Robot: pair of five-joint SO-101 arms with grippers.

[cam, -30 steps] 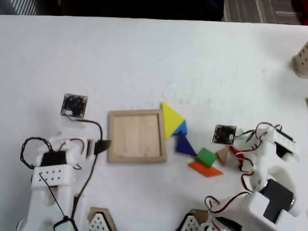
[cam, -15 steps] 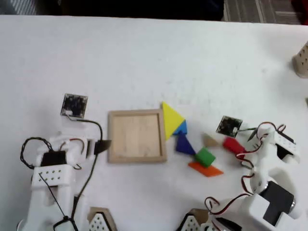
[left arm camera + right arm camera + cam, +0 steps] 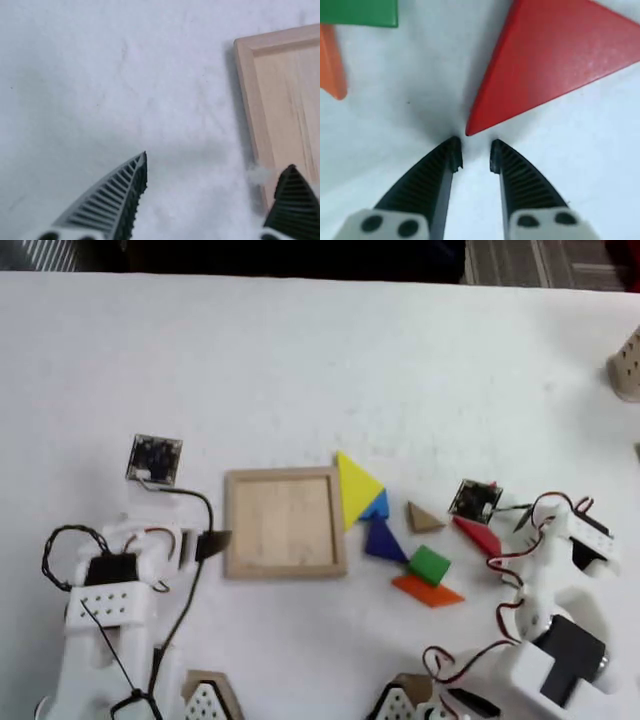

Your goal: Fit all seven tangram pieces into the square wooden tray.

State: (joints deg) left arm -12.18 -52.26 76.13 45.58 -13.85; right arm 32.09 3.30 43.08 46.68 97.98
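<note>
The right end effector (image 3: pixel 475 150) has its jaws almost together, with a narrow slit between them and nothing in it. Its tips sit just short of one corner of the red triangle (image 3: pixel 555 60), which lies flat on the tabletop (image 3: pixel 410 125). The left end effector (image 3: pixel 217 165) is spread wide and empty beside the rim of the tray (image 3: pixel 247 100).

In the high view the tray sits left of centre, bare inside, with all seven pieces outside it to its right.

Lifting the red triangle looks like the step in hand. The jaws should open wider first, then straddle a narrow part of the piece and come down squarely, since a thin flat piece would likely skid if nudged.

The green square (image 3: pixel 357 12) and orange piece (image 3: pixel 330 65) are cut off at the frame edge. In the high view a small camera board (image 3: pixel 472 500) covers the right arm's jaws.
</note>
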